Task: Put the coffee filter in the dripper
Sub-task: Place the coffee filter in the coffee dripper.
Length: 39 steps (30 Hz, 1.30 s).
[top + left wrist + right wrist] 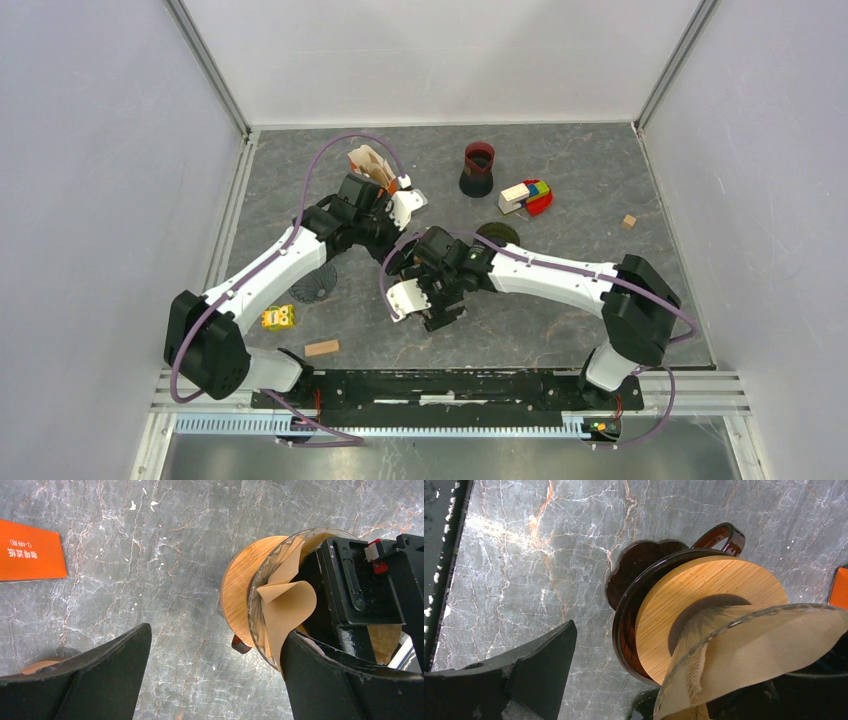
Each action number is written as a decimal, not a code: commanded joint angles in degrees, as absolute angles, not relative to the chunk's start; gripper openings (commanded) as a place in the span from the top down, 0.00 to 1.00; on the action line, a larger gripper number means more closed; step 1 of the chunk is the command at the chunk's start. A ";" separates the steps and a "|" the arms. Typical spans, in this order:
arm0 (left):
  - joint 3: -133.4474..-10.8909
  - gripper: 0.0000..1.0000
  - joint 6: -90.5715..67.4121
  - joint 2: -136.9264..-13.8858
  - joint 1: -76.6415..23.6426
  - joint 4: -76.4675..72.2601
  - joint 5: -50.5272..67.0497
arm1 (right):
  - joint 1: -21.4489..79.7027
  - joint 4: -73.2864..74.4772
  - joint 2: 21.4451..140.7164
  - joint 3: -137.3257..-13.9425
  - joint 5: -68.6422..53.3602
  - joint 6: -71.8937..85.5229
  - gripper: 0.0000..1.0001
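In the dripper [239,597]: brown paper filter [292,610], edge curled.
Left fingers [90,675]: spread, empty, beside the dripper.
Right fingers [524,675]: spread, one clear of the dripper.

Dripper [709,600] cropped at right edge

Counter [590,160]: grey marbled slab. Dripper [704,605] at centre. Maroon cup [479,168] rear, coloured blocks [527,196] beside it. Wood cube [628,221] right. Yellow toy [278,317], wood block [321,348] near-left. Orange printed box standing open.

One dripper [237,600] holding one filter [292,605], one yellow toy [278,317], two arms [270,275] [560,272].
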<state>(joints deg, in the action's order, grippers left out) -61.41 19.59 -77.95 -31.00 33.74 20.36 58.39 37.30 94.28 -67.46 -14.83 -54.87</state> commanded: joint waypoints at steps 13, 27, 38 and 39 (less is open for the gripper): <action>-62.30 0.00 21.77 -76.83 -31.21 32.68 20.56 | 58.45 41.48 90.84 -74.21 -17.88 -54.34 0.08; -63.69 0.00 20.59 -75.80 -31.20 33.40 21.09 | 58.25 40.88 85.87 -74.30 -19.18 -53.59 0.08; -66.48 0.00 17.03 -74.94 -31.24 34.42 22.53 | 57.56 40.85 83.78 -73.24 -20.97 -53.53 0.08; -66.66 0.00 17.01 -74.85 -31.25 34.69 22.59 | 57.43 40.87 83.74 -73.17 -21.06 -53.53 0.08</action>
